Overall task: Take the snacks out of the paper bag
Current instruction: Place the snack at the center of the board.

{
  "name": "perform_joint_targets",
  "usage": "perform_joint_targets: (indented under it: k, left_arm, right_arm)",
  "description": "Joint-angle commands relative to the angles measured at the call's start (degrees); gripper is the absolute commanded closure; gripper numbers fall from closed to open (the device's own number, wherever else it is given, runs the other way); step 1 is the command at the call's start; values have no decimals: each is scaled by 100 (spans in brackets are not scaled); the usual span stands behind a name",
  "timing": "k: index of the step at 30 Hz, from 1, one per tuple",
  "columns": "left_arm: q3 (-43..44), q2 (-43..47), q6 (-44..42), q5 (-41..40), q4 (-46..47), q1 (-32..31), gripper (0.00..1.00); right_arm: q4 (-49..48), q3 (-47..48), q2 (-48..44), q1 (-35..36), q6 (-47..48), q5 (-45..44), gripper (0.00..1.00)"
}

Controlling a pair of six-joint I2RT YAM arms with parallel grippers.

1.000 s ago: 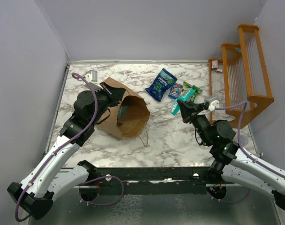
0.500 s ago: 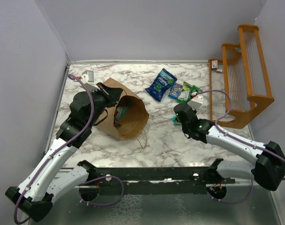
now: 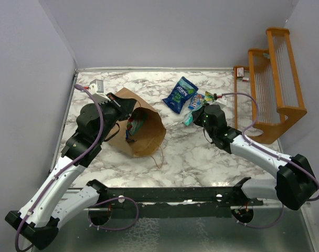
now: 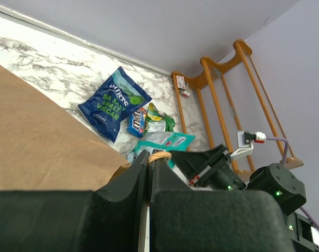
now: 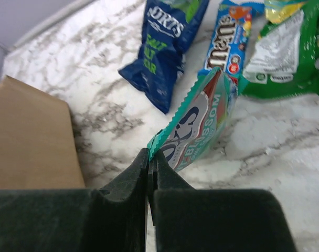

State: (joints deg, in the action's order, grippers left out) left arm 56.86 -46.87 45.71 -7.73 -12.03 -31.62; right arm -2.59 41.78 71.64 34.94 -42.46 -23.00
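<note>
Snacks (image 3: 180,94) lie grouped upper centre overhead; right gripper (image 5: 150,155) pinches a teal packet (image 5: 201,126) beside them, ready to release. Left gripper (image 4: 149,163) clamps the paper bag (image 3: 149,137) by its handle (image 4: 160,155), left of centre; another packet (image 3: 136,122) waits inside.

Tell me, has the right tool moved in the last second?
Yes. The right tool, shut on the teal packet, has shifted a little left, away from the orange rack and toward the dark blue packet.

Both arms reaching forward, left gripper (image 4: 149,160) closed, right gripper (image 5: 150,157) closed
</note>
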Motion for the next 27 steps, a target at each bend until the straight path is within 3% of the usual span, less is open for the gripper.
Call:
perform_joint_targets:
  k: [1,6,12,20,23,27]
  left_arm:
    - [131,82,75,72,163,11,100]
    - [83,64,78,220,183,15,100]
    - [64,59,-18,212,165,14,100]
    - [-4,97,37,231,208,15,100]
    - [-42,162,69,231,185,10,100]
    - [-57,191,90,199,173,13,100]
  right_arm:
    - [-1121,-170,314,-248,42,356,99]
    - [-559,-676,641,-607,-392,471,95]
    - [-302,-1373,-139,-630,-289,355,66]
    - [123,-1092,-1094,-629,658,365,48]
    - [-11,-903,-1315,-635,1014,794,45]
    - [-1209,-1254,-1559,-634,1358,2335,37]
